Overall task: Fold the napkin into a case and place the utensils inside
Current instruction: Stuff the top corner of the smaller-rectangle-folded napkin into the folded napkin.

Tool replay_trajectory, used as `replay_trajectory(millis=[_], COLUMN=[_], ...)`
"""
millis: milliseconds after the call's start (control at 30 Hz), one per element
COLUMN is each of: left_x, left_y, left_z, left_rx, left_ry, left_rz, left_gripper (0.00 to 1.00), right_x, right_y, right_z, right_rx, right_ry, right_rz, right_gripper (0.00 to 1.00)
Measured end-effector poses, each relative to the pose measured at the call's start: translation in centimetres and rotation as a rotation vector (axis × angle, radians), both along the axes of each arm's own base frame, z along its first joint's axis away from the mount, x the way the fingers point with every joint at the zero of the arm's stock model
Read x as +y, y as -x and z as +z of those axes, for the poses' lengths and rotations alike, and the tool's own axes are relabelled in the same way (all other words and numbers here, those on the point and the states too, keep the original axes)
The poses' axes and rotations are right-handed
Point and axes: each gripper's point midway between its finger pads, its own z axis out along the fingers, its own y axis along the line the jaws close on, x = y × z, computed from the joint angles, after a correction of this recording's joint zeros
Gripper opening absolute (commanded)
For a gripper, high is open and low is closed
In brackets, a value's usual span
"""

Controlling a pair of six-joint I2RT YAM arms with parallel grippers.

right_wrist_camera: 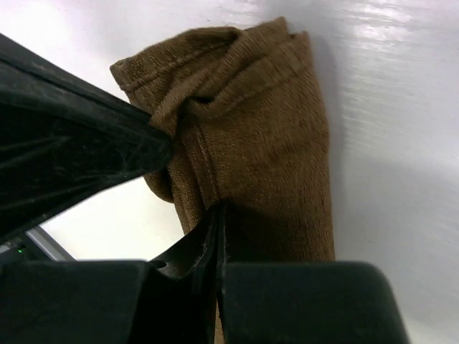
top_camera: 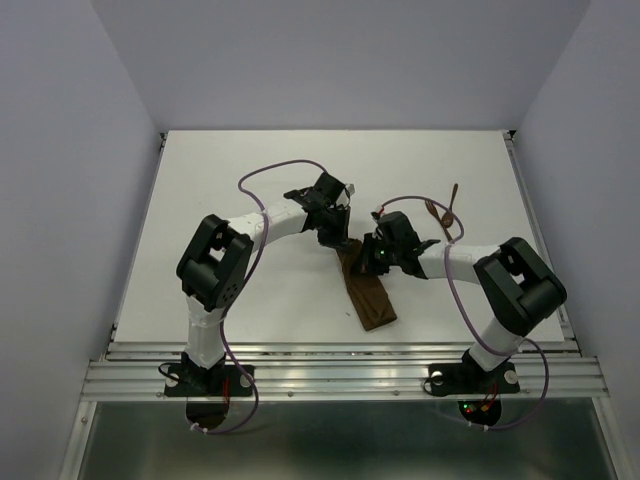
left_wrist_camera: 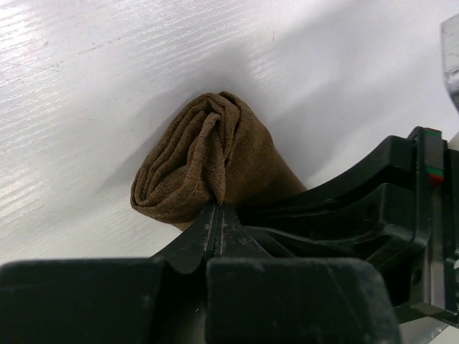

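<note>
Both pincers are clamped on the same end of the napkin [top_camera: 368, 295]. The left pincer [left_wrist_camera: 219, 213] has its two fingers pressed together with a thin fold of brown cloth caught at the tips, and the right pincer [right_wrist_camera: 219, 215] shows the same: fingers closed tight, cloth nipped between them. The napkin is folded into a narrow, layered strip lying on the white worktop [top_camera: 250, 170] at its middle, between the two arms. Seen from above, it runs from the pincers at its far end down and slightly rightward toward the near edge, where its end lies flat and square. At the gripped end the layers bunch up — in the left wrist view the cloth forms a rounded, rolled-looking bundle of several folds rising off the worktop, and in the right wrist view the top corner is puckered where the left pincer's black finger presses in from the side. The two pincers sit just beside each other, coming at the cloth from opposite sides. The utensils [top_camera: 448, 215] lie on the worktop to the right and farther back — dark, slim, close together, apart from the napkin; which one is the fork I cannot tell.
</note>
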Motion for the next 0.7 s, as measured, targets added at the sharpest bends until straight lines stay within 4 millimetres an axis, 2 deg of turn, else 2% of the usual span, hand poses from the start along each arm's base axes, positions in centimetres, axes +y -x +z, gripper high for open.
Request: replay_trajectory(millis=[200, 333, 400, 500, 667, 700], left_x=[-0.2, -0.4, -0.5, -0.5, -0.4, -0.5], left_y=[-0.2, -0.2, -0.3, -0.3, -0.8, -1.1], left_z=[0.1, 0.1, -0.2, -0.7, -0.4, 0.0], left_rx=[-0.005, -0.002, 0.003, 0.017, 0.007, -0.007], left_ry=[0.009, 0.019, 0.018, 0.005, -0.018, -0.022], left_rz=[0.007, 0.007, 0.008, 0.011, 0.004, 0.002], left_gripper=[0.00, 0.00, 0.21, 0.39, 0.48, 0.53], right_x=[1.1, 1.1, 1.1, 1.0, 0.7, 0.7], right_y=[-1.4, -1.6, -1.7, -1.9, -2.6, -2.8], right_z=[-0.1, -0.1, -0.1, -0.1, 0.1, 0.1], right_rx=[0.010, 0.019, 0.023, 0.024, 0.007, 0.006], right_ry=[-0.013, -0.016, -0.016, -0.013, 0.009, 0.014], right_rz=[-0.022, -0.047, -0.058, -0.073, -0.099, -0.104], right_gripper=[0.01, 0.01, 0.01, 0.01, 0.01, 0.01])
